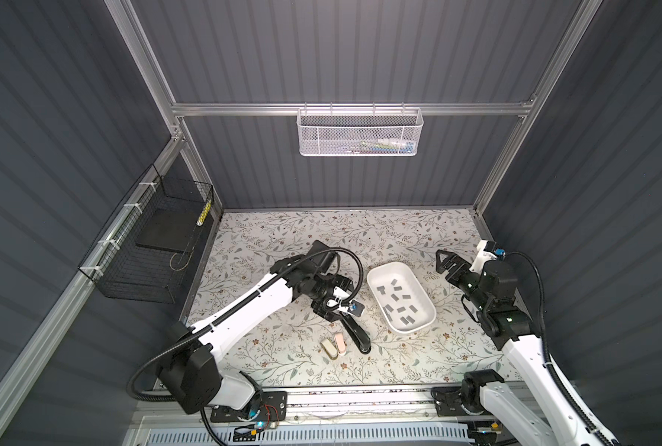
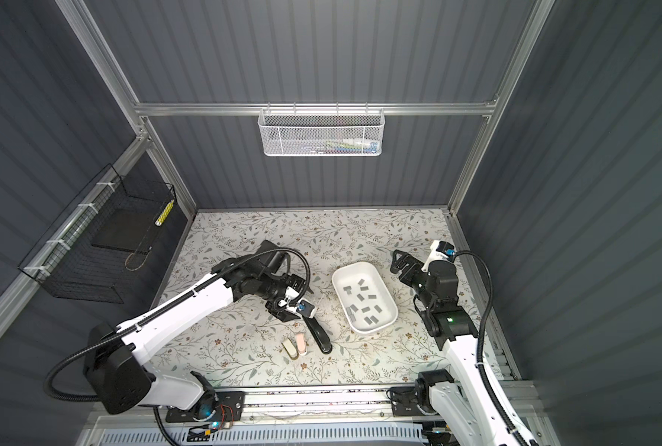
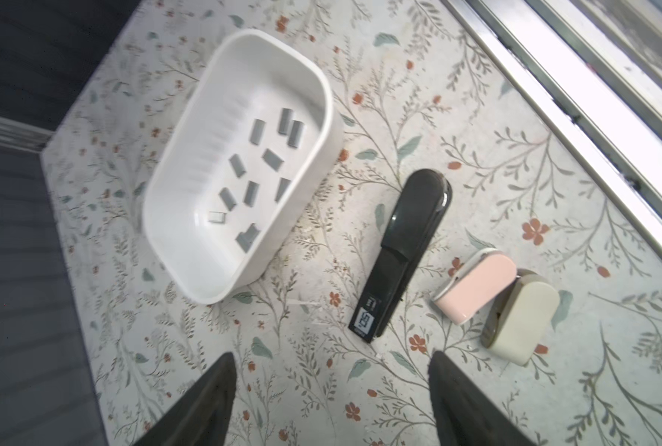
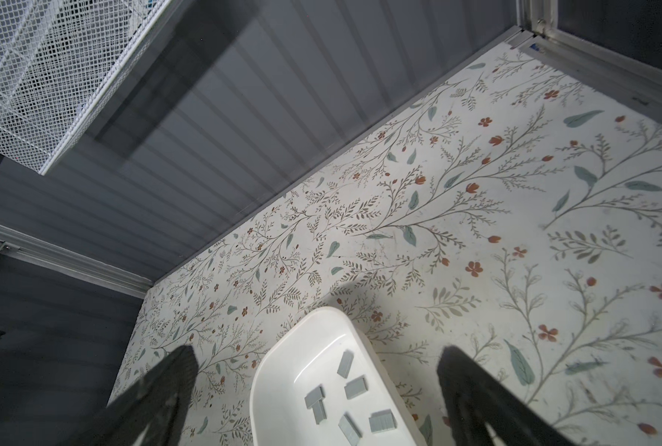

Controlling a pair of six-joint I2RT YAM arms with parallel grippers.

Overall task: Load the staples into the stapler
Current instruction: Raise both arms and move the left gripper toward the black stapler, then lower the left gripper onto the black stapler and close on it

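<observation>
Loading has not begun, as far as I can judge: every strip sits in the tray and no stapler lies open. Nearest me are two small rounded plastic shells, a matte pink one (image 3: 476, 289) touching a cream one (image 3: 522, 316). They look like mini staplers, and they lie on the far side of the black stapler from the tray. The long glossy black plastic stapler (image 3: 406, 247) is next. It is shut, lying flat just beside the tray's long wall, with a white label on its squared end and a rounded nose. My left gripper (image 3: 331, 370) hovers near the labelled end, its jaws apart with nothing between them. The white smooth plastic tray with rounded corners (image 3: 213, 116) holds the staples (image 3: 271, 158). They are flat dull-grey metal strips, scattered loose at all angles, and a few pairs touch. My right gripper (image 4: 318, 355) hangs by the tray's far end, on the side away from the stapler, with its jaws wide and empty. Everything rests on a pale floral-printed mat (image 3: 476, 116). Left to do: open the stapler, pick one thin strip, seat it and close. Well beyond the tray, a white mesh metal basket (image 1: 360, 133) hangs on the back rail.
</observation>
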